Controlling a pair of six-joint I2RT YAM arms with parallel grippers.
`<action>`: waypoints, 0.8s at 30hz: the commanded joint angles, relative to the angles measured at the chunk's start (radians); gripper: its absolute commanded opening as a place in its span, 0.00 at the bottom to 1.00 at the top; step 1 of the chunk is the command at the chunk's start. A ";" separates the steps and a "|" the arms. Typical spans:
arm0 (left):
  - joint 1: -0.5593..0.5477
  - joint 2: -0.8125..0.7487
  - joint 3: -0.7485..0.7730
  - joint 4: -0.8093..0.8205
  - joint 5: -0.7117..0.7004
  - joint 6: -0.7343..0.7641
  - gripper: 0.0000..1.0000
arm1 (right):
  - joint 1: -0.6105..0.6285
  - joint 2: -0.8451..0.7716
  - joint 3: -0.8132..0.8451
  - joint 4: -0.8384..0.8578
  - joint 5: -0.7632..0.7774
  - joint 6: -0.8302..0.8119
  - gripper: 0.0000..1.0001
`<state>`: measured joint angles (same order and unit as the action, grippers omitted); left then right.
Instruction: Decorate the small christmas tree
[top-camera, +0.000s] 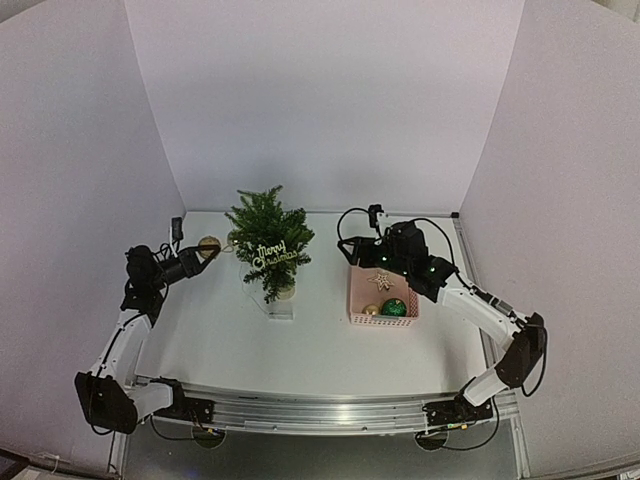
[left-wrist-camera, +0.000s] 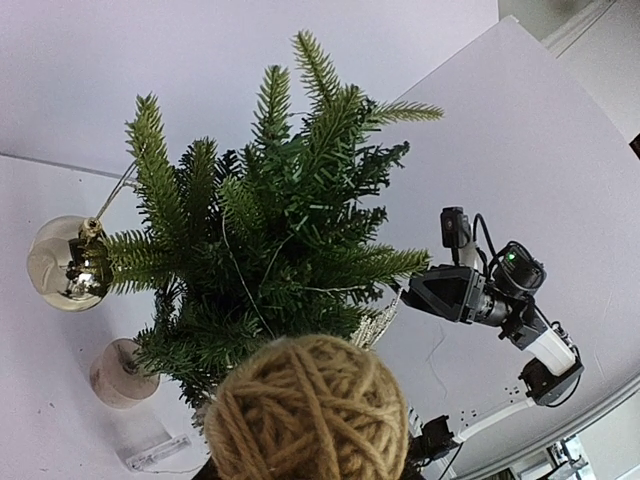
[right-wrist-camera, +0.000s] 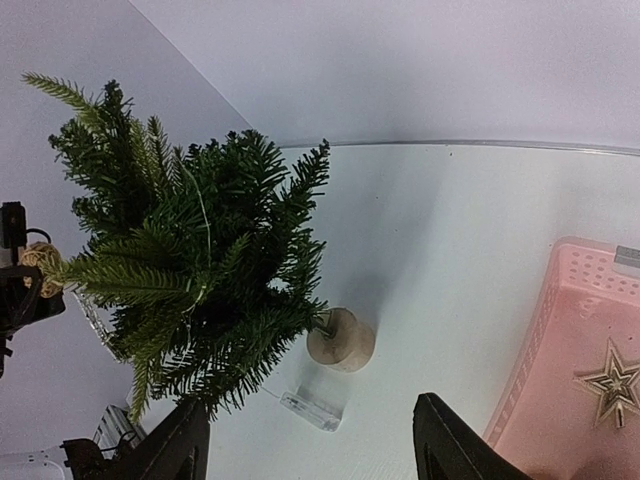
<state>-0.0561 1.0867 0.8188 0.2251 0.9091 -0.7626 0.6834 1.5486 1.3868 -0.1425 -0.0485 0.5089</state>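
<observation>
The small christmas tree (top-camera: 268, 240) stands at the middle back of the table on a pale round base (right-wrist-camera: 341, 340). A glittery "Merry Christmas" sign (top-camera: 277, 252) hangs on its front. A gold bauble (left-wrist-camera: 68, 262) hangs by a thread from a branch on its left side. Just left of the tree, my left gripper (top-camera: 200, 252) is shut on a ball of tan twine (left-wrist-camera: 308, 410), which hides the fingers in the left wrist view. My right gripper (right-wrist-camera: 315, 450) is open and holds nothing; it hovers by the far end of the pink basket (top-camera: 356, 300), pointing at the tree.
The pink basket holds a glittery star (top-camera: 380, 279), a green bauble (top-camera: 393, 307) and a small gold ball (top-camera: 371, 310). A clear plastic piece (top-camera: 280, 310) lies in front of the tree's base. White walls close in the table on three sides.
</observation>
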 joint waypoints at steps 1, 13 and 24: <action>-0.003 0.064 0.012 0.171 -0.003 -0.074 0.00 | -0.001 0.015 0.048 0.007 -0.021 -0.014 0.68; -0.052 0.119 0.054 0.233 0.032 -0.020 0.00 | -0.002 0.026 0.051 0.007 -0.040 -0.018 0.68; -0.052 0.117 0.089 0.268 0.064 -0.033 0.00 | -0.002 0.043 0.071 0.007 -0.066 -0.023 0.68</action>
<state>-0.1085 1.2167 0.8542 0.4455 0.9410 -0.7937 0.6830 1.5811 1.4141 -0.1439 -0.0944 0.4976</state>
